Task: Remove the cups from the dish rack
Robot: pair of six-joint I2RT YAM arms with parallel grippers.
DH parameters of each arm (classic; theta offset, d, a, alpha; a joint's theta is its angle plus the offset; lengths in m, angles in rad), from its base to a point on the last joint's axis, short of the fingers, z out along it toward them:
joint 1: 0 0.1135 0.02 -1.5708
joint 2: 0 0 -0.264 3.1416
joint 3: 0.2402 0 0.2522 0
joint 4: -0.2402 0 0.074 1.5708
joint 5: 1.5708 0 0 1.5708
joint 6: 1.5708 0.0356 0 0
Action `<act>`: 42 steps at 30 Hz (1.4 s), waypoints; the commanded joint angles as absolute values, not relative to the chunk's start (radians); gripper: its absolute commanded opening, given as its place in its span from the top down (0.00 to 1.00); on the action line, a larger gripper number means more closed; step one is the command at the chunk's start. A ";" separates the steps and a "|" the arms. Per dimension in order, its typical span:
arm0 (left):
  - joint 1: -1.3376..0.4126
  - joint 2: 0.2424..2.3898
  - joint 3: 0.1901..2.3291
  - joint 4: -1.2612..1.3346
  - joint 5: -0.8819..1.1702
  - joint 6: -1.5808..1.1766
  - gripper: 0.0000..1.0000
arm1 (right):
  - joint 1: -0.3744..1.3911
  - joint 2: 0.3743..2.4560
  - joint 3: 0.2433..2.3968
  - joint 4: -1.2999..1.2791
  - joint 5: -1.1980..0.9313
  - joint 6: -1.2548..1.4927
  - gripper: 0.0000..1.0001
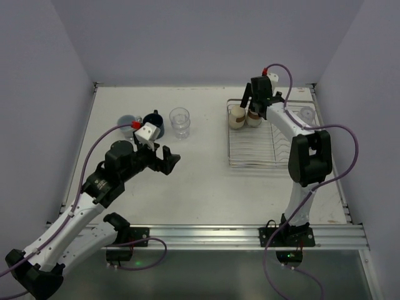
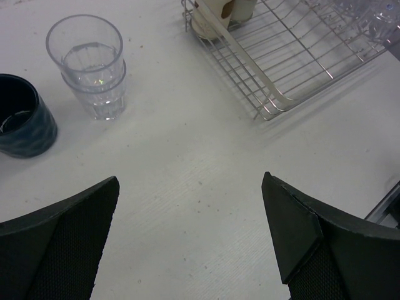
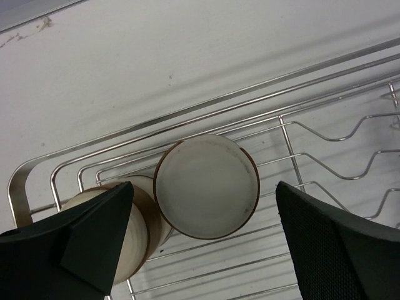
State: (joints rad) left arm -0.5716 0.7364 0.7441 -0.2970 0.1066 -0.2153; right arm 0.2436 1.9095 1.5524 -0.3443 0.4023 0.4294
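Right end effector (image 3: 206, 219) open over brown cup (image 3: 206, 185); neighbour cup (image 3: 145, 232) seemingly touching, so a finger may clip it.

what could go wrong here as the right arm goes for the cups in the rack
1. The right gripper hangs open over one brown-rimmed cup, but one finger sits above the neighbouring cup, which looks pressed against it; going down could knock that one over.
2. Both cups sit in a corner of the dish rack, so a finger may catch the wire rim.
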 commanded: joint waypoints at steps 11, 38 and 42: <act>-0.537 0.759 0.762 -0.253 0.153 -0.190 0.00 | 0.222 2.051 1.729 -0.477 0.361 0.451 0.19; -0.561 0.978 0.727 0.348 0.655 -0.652 0.06 | 0.259 1.026 0.768 0.233 -0.398 0.834 0.73; -0.571 1.057 0.729 0.490 0.676 -0.760 0.11 | 0.375 0.982 0.706 0.441 -0.511 0.995 0.73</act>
State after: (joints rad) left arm -0.5636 1.0222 0.7353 0.2859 0.6037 -0.6285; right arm 0.3073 1.0061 0.7277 0.1665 -0.3027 0.8082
